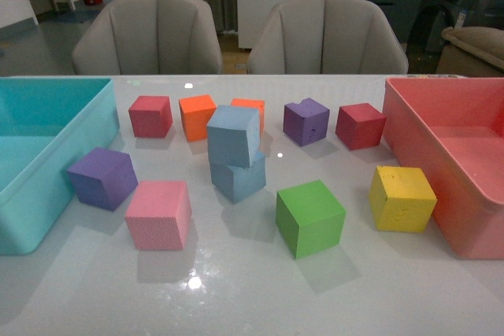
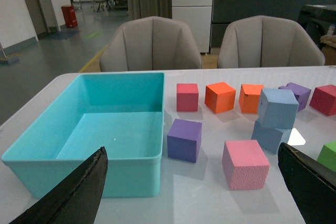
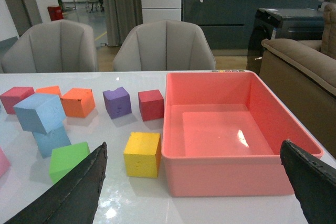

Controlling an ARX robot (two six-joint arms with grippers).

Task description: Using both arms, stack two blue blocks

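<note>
1. The two blue blocks are already one on the other near the middle of the white table [image 1: 252, 289]: the upper blue block [image 1: 234, 135] rests on the lower blue block [image 1: 239, 176], turned a little and tilted against it, so the stack looks done but not squared.
2. Neither arm shows in the front view. Each wrist view shows only two dark fingertips at the picture's lower corners, spread wide with nothing between them: the left gripper [image 2: 191, 192] is released and empty, and so is the right gripper [image 3: 202, 190].
3. The relation that matters: the stack lies ahead of both grippers and well apart from them, between the two arms. From the left wrist it sits beyond the pink block [image 2: 245, 164]; from the right wrist, beyond the green block [image 3: 68, 161]. I cannot tell which arm is nearer.
4. As cubes, the blocks have no long axis; any correcting grip would have to match the upper block's skew.
5. The front view shows the offset of the upper block best. The left wrist view shows the turquoise bin [image 2: 84, 153], the right wrist view the pink bin [image 3: 226, 169] and yellow block [image 3: 142, 153].
</note>
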